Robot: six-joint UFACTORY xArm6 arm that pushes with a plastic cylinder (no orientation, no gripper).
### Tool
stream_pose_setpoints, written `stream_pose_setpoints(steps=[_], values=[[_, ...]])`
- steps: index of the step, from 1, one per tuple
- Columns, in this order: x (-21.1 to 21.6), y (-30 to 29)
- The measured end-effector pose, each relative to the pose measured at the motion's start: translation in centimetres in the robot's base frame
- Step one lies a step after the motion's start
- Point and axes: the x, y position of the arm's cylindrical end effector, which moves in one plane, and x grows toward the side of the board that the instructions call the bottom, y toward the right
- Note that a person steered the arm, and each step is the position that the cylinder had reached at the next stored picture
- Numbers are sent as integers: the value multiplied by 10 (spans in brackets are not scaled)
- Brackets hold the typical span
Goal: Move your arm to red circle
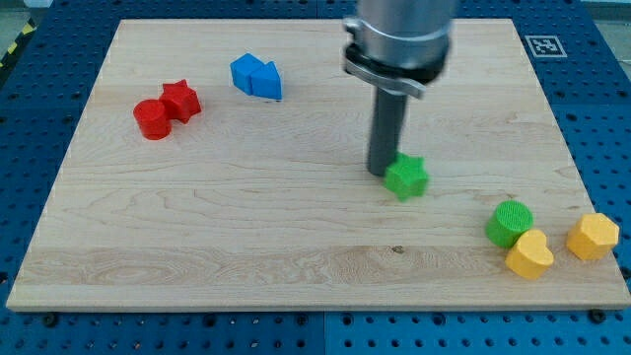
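The red circle (151, 118) lies at the view's left on the wooden board (296, 247), touching a red star (181, 100) just to its upper right. My tip (383, 172) is near the board's middle right, touching the left side of a green star (406, 177). The tip is far to the right of the red circle.
Two blue blocks (256, 77) sit together at the view's upper left centre. A green circle (510, 222), a yellow heart (530, 255) and a yellow hexagon (593, 237) cluster at the lower right. The board's edges meet a blue perforated table.
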Motion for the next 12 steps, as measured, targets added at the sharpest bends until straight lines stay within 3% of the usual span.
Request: stream_pose_setpoints(steps=[2, 4, 6, 8, 10, 12], values=[[50, 77], [53, 80], [1, -15], [-1, -19], [-18, -117], [-20, -271]])
